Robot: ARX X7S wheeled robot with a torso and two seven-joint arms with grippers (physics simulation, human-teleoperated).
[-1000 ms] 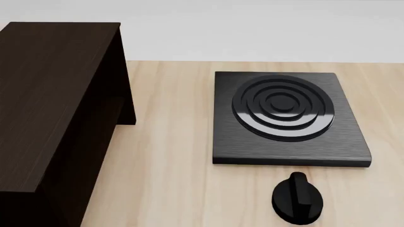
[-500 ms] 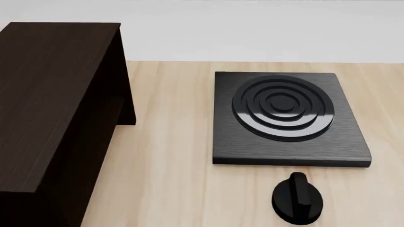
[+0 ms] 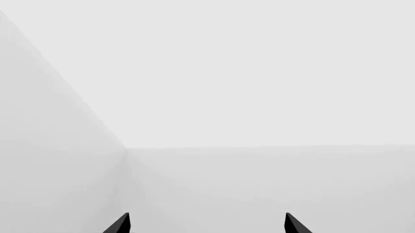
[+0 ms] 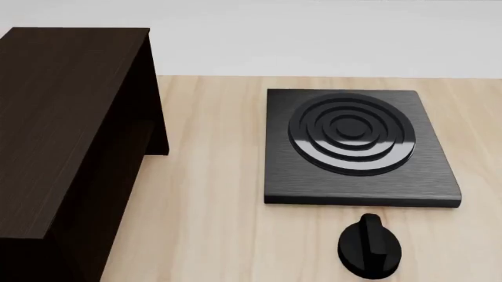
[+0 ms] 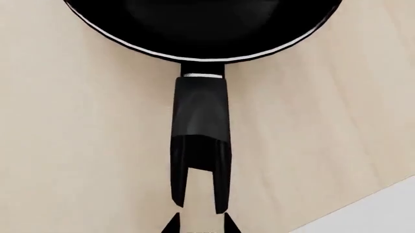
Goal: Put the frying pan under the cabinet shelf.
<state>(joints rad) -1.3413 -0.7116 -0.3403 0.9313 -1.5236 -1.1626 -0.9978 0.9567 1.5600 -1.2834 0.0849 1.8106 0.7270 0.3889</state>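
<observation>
the black frying pan (image 5: 201, 29) with its thin silvery rim lies flat on pale wood, handle straight. the dark cabinet shelf (image 4: 63, 129) stands upright.

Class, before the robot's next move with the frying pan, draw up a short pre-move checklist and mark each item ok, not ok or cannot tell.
1. Frying pan located: ok, right wrist view only; the head view does not show it.
2. Right gripper lined up with the pan handle: ok, fingertips sit at the handle's end.
3. Handle gripped: cannot tell; only the tips show.
4. Left gripper free: ok, open, facing blank grey.
5. Space under the cabinet shelf clear: cannot tell, the opening is hidden.
6. Stove plate and knob apart from the shelf: ok.
</observation>
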